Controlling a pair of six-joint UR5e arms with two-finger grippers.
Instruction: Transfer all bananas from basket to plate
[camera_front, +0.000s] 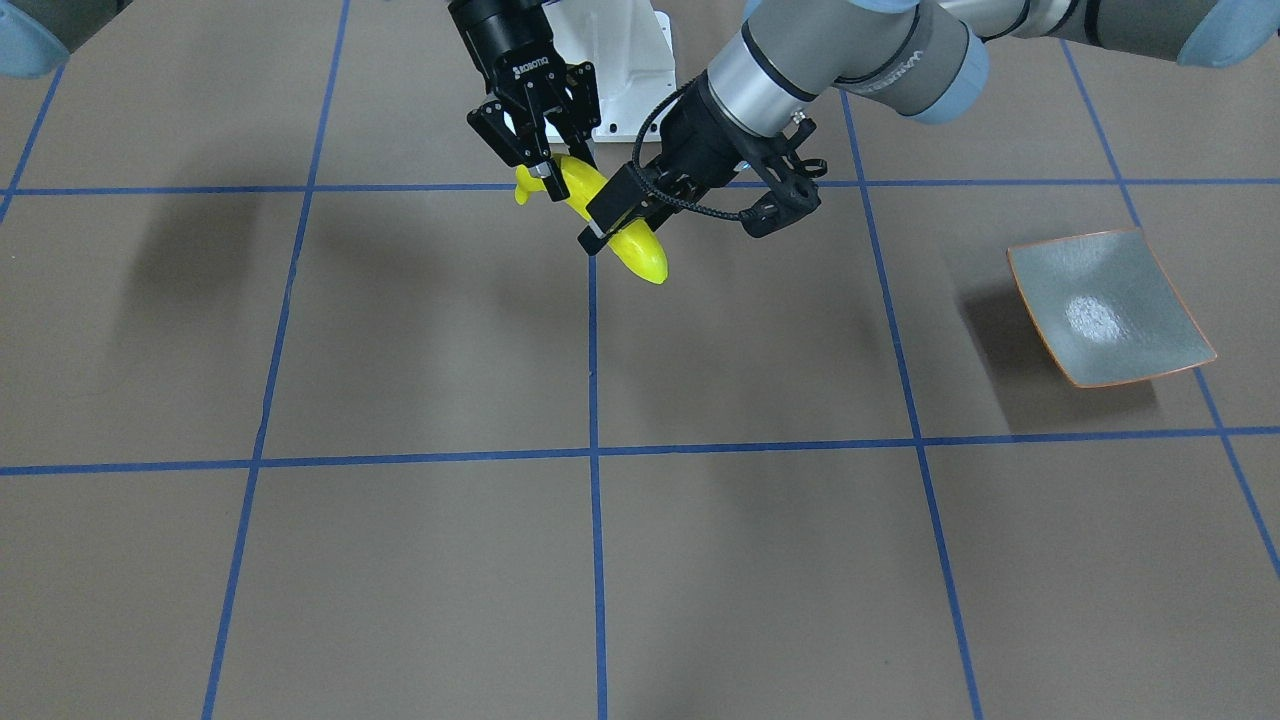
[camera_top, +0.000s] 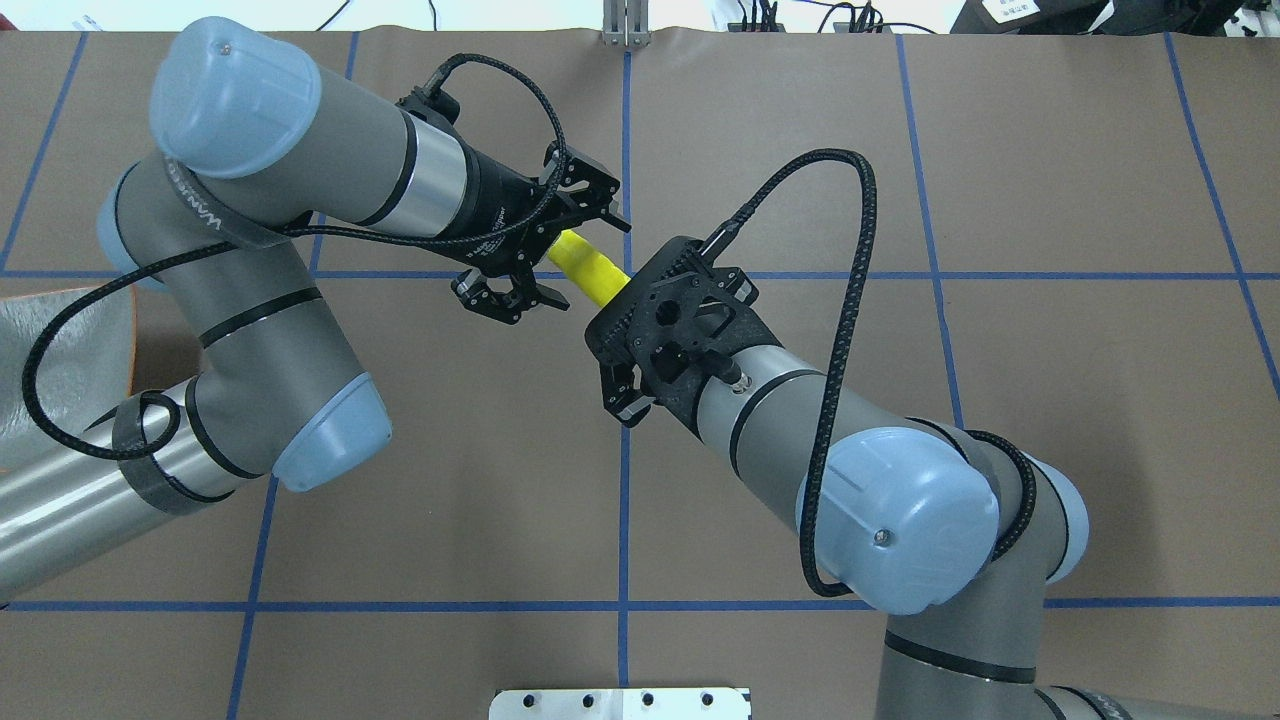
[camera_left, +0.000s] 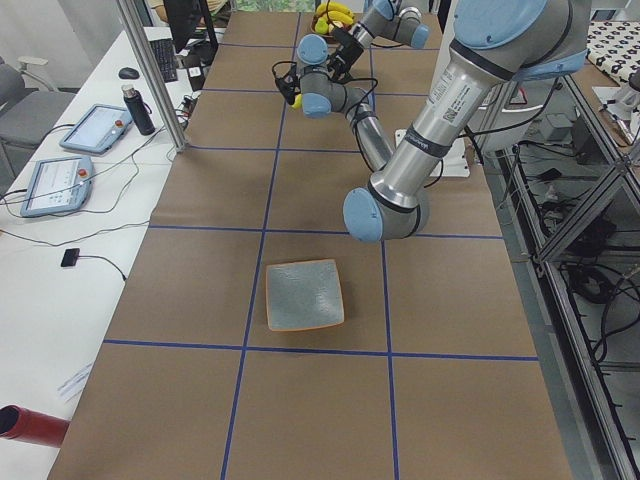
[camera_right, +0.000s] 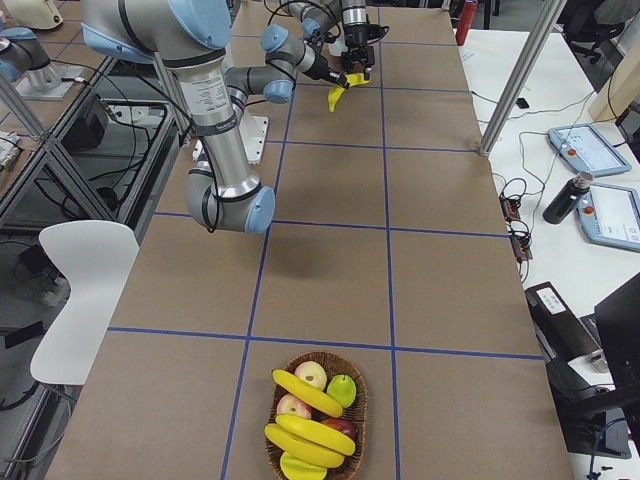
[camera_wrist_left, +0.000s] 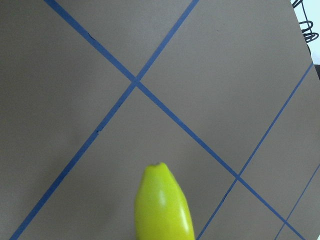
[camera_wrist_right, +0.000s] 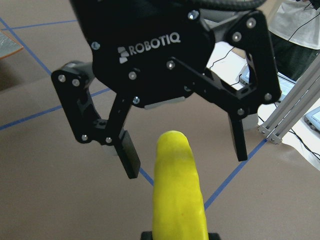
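— Where is the banana (camera_front: 635, 250) now?

— It is in the air above the counter (camera_front: 400, 330), over the middle part, close to a crossing of the blue tape lines (camera_front: 593, 350). It lies slanted, between the two arms.

— Which end effector has it?

— The right end effector (camera_front: 558, 168). Its fingers are closed on the banana near the stem end. In the right wrist view the banana rises from the bottom edge, straight away from the camera.

— And the left end effector (camera_wrist_right: 187, 164)?

— It is spread wide. One finger stands on each side of the rounded far end of the banana, and I see a gap on both sides, so it does not touch the banana. It has hold of nothing.

— Where is the plate (camera_front: 1105, 305)?

— On the counter toward the robot's left end, well apart from the banana. It carries nothing on it. One corner looks a little raised because of its curved shape.

— And the basket (camera_right: 360, 395)?

— At the opposite end of the counter, on the robot's right, well apart from both arms. Several bananas (camera_right: 310, 395) lie in it across some other fruit (camera_right: 312, 374), red and green. How many bananas exactly, I cannot tell, because they overlap.
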